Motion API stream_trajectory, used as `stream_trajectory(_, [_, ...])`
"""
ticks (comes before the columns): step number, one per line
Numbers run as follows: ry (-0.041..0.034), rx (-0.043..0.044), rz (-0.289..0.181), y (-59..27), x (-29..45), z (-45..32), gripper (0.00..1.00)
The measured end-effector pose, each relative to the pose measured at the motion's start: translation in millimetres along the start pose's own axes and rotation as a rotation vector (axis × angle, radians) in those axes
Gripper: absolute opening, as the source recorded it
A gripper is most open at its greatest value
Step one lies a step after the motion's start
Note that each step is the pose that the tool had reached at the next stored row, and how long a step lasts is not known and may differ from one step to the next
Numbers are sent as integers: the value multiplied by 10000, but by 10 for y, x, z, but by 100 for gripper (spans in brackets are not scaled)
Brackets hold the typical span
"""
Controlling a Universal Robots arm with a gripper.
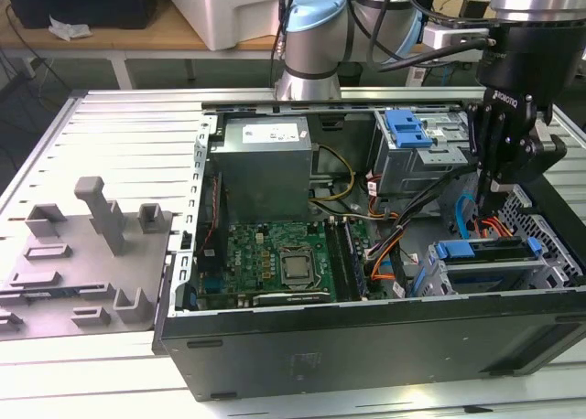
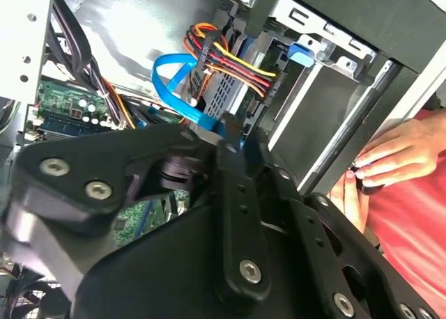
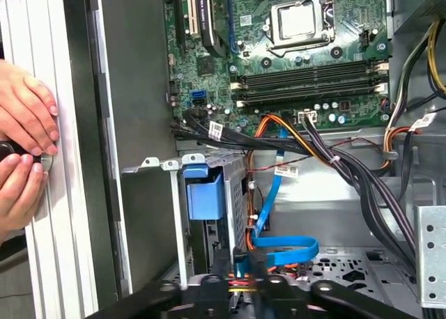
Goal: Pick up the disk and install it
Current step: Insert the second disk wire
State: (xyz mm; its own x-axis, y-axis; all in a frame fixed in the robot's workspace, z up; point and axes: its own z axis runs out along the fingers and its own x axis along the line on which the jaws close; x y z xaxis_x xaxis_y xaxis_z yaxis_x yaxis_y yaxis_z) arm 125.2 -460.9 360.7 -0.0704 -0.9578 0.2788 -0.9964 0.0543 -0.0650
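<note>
exterior view shows the disk lying in a grey cage at the near corner of the open case, on the exterior view's right, its blue bracket facing up. in the first wrist view the blue end of the disk sits inside that cage's metal frame. the gripper hangs just above the disk, pointing down into the case; we cannot tell whether the pincer is wide or narrow, and we see nothing held in it. a blue ribbon cable loops beside the cage. further in lie the motherboard and the power supply. a second cage with a blue tab stands behind. a person's hands are at the table's edge.
</note>
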Motion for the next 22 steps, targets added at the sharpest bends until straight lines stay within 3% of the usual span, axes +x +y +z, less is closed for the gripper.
stream_trajectory(6, [36, 2, -2, 0, 0, 1, 16])
stream_trajectory(13, [14, 0, 1, -1, 40, 14, 16])
stream_trajectory(15, [-49, -4, 3, -4, 77, 25, 16])
stream_trajectory(17, [-161, -11, 8, -5, 105, 33, 16])
stream_trajectory(21, [-552, -39, 25, -20, 178, 55, 16])
stream_trajectory(22, [-607, -44, 28, -25, 193, 60, 16])
